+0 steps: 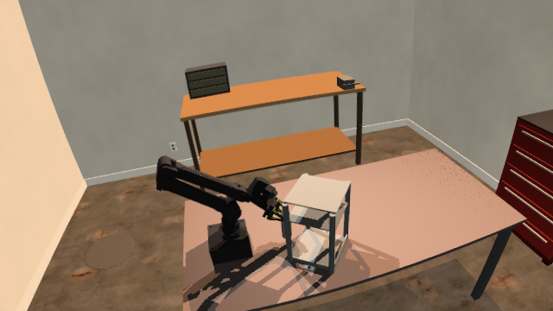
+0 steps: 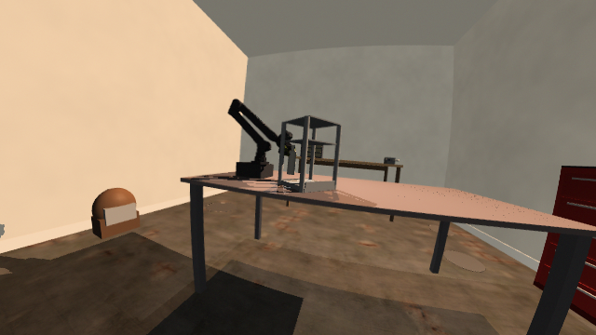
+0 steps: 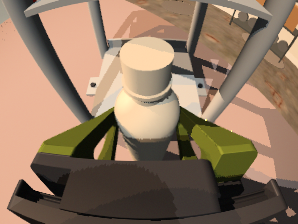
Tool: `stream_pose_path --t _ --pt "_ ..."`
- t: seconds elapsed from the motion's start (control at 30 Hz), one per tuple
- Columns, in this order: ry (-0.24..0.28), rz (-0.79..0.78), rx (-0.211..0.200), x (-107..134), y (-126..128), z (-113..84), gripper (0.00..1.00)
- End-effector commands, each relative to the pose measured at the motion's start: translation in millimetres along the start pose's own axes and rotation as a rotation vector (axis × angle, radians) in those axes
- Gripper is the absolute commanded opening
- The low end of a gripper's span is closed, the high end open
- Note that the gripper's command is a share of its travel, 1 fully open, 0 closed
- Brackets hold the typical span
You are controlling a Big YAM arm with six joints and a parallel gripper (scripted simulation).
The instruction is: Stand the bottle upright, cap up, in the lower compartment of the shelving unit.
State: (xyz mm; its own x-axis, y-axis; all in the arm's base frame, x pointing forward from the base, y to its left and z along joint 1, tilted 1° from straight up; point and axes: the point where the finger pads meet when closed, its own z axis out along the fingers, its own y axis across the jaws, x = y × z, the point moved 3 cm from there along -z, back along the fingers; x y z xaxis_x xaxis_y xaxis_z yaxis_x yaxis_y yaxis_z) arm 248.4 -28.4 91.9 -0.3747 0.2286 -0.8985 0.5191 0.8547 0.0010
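My gripper [image 1: 275, 211] [image 2: 289, 150] [image 3: 147, 112] is shut on the pale bottle [image 3: 147, 106] [image 2: 291, 164], its olive fingers on either side of the body. The bottle is upright, with its flat cap [image 3: 148, 63] up. It hangs just at the open side of the grey shelving unit [image 1: 320, 192] [image 2: 304, 154] [image 3: 45, 56] that faces the arm, between two posts. In the top view a post hides most of the bottle.
The unit stands on the pink table [image 1: 432, 203] [image 2: 419, 200], right of the arm's base [image 1: 229, 244]. An orange workbench [image 1: 268, 92] stands at the back wall. A red drawer cabinet [image 1: 531, 181] [image 2: 577, 223] stands at the right.
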Motion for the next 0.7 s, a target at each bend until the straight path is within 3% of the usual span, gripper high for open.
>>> stream_pose_path --t 0.0,0.67 --pt "-0.055 0.051 -0.014 -32 13 4.1 0.34" --pt "-0.038 0.031 -0.006 -17 7 9.2 0.34"
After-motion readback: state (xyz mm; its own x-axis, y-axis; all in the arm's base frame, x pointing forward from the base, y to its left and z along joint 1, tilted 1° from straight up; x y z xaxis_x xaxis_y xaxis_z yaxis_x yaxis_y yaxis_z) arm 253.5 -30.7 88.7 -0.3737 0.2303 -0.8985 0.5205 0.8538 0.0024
